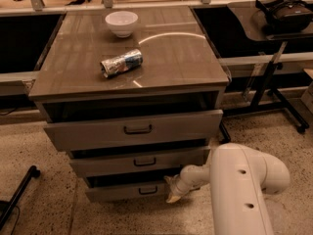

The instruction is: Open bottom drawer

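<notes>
The bottom drawer is the lowest and narrowest of three grey-beige fronts, with a small dark bar pull at its centre. It stands pulled out a little, with a dark gap above it. My gripper is at the drawer's right end, low near the floor, at the tip of the white arm that comes in from the lower right. The gripper lies to the right of the pull, against or just in front of the drawer front.
The middle drawer and top drawer also stand slightly out. On the cabinet top lie a crushed can and a white bowl. A side table with a headset stands at right; a black leg at left.
</notes>
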Robot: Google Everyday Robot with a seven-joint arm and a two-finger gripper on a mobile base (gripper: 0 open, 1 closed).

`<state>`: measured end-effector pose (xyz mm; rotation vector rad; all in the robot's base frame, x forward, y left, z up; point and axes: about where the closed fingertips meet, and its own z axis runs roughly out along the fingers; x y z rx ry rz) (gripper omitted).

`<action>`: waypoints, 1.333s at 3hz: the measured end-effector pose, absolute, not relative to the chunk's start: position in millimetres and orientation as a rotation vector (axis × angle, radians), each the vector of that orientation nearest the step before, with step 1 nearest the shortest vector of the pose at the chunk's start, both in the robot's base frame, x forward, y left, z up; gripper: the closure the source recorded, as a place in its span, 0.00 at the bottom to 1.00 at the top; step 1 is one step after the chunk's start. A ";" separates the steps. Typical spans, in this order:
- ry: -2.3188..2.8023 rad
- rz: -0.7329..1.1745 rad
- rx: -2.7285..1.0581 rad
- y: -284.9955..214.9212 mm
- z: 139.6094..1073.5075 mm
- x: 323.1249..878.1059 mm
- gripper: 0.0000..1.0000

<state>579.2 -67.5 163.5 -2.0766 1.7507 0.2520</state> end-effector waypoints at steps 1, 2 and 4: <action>1.668 0.345 -2.091 -59.0 187.6 540.2 0.72; 1.588 0.411 -2.099 -49.3 205.6 516.5 0.97; 1.588 0.412 -2.099 -50.4 204.9 515.2 1.00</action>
